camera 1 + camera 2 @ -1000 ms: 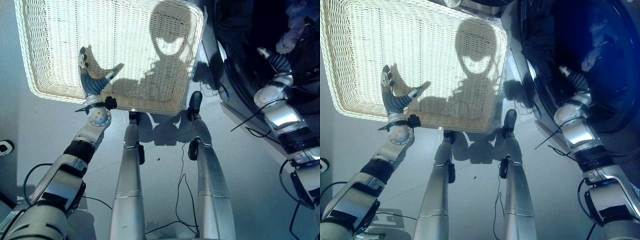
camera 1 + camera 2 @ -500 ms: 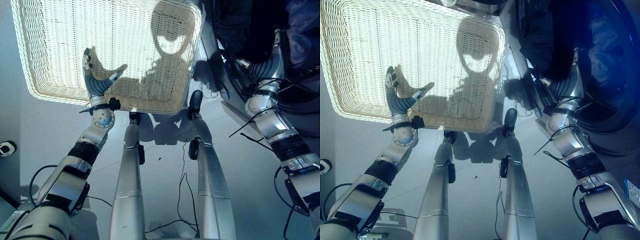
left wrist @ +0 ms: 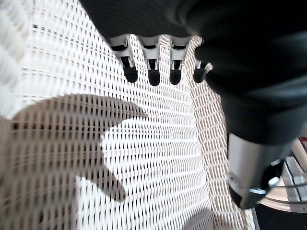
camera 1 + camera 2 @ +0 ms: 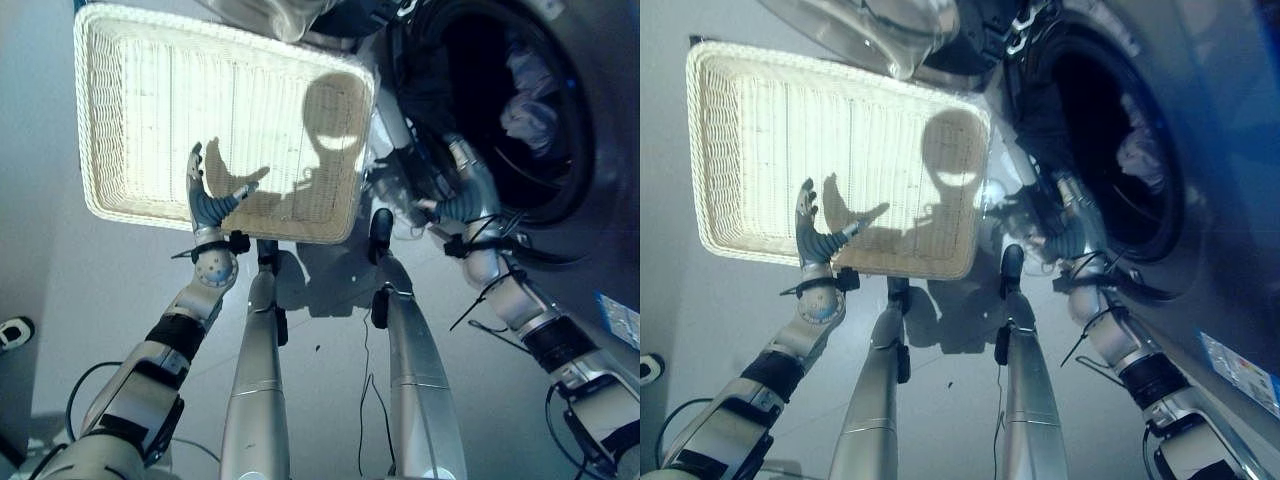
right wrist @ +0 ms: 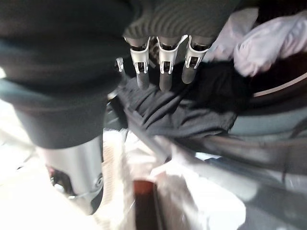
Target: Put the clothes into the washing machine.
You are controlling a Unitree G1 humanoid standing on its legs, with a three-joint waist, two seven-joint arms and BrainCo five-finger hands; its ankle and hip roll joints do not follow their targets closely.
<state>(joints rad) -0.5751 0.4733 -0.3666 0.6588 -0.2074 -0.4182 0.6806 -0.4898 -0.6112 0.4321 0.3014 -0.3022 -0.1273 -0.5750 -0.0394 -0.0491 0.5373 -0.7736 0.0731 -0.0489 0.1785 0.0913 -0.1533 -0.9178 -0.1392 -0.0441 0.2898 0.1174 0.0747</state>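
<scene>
- The wicker basket (image 4: 130,110) lies on the floor (image 4: 60,280) at 11 o'clock in the head views; its woven bottom shows no clothes, in the head views or the left wrist view.
- The left hand (image 4: 208,196) hovers over the basket's near edge, at 10 o'clock, fingers straight and spread, holding nothing. Against half a second ago it has risen a little over the basket.
- The right hand (image 4: 468,190) has drawn back: a second ago it reached deep into the drum, now it sits at the lower lip of the washing machine (image 4: 600,200) opening, at 2 o'clock. Its fingers are straight and released, gripping nothing, as the right wrist view (image 5: 160,67) confirms.
- The whole scene has shifted in frame, so the head camera has moved; the basket itself need not have.
- Clothes: a pale garment (image 4: 525,105) lies inside the drum; a dark garment (image 5: 192,110) is draped at the door opening just beyond the right fingertips, partly over the lip.
- Judgement: the deposit appears done and the basket is empty. The task looks nearly complete; the dark garment at the lip may still need pushing fully inside.
</scene>
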